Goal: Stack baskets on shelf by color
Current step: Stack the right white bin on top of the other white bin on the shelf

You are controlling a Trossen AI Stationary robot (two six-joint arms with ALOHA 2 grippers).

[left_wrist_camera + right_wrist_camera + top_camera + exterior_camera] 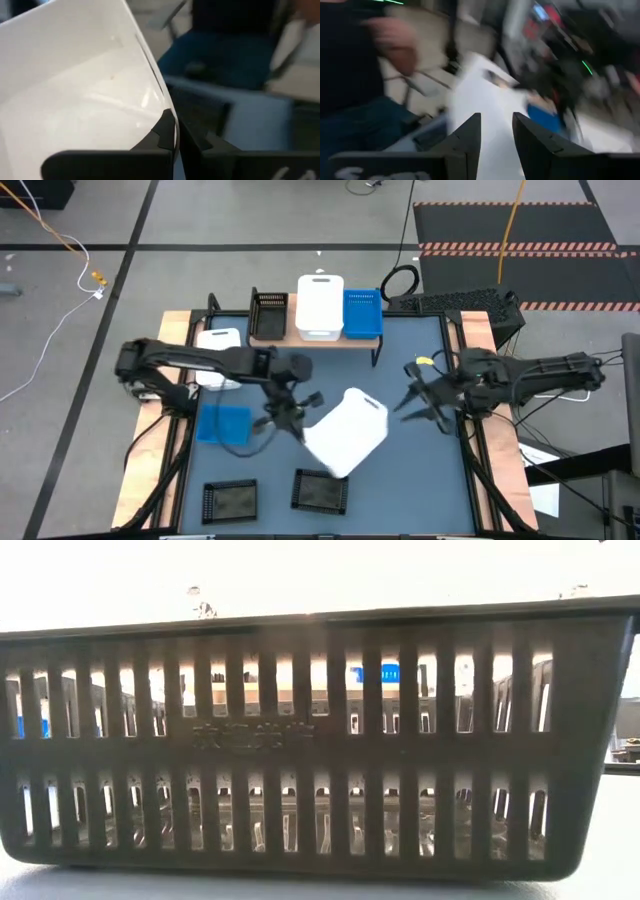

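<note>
High view, shelf: the wooden shelf (300, 338) sits at upper centre, carrying a black basket (269, 314), a white basket (320, 306) and a blue basket (362, 312) side by side.
High view, left gripper: the left gripper (292, 423) is at mid-frame, clamped on the rim of a tilted white bin (348, 432).
High view, right gripper: the right gripper (412, 406) hovers right of that bin, fingers parted and holding nothing.
High view, loose bins: another white bin (218, 352) and a blue bin (223, 423) lie at centre left; two black bins (230, 500) (320, 491) sit along the bottom edge.
Low view: one black slotted basket (300, 745) fills the frame; neither gripper shows.
Left wrist view: fingers (167, 132) pinched tight on the white bin's rim (150, 65).
Right wrist view: fingers (470, 135) apart, white bin (485, 110) beyond them, blurred; a person's hand (395, 42) at upper left.
</note>
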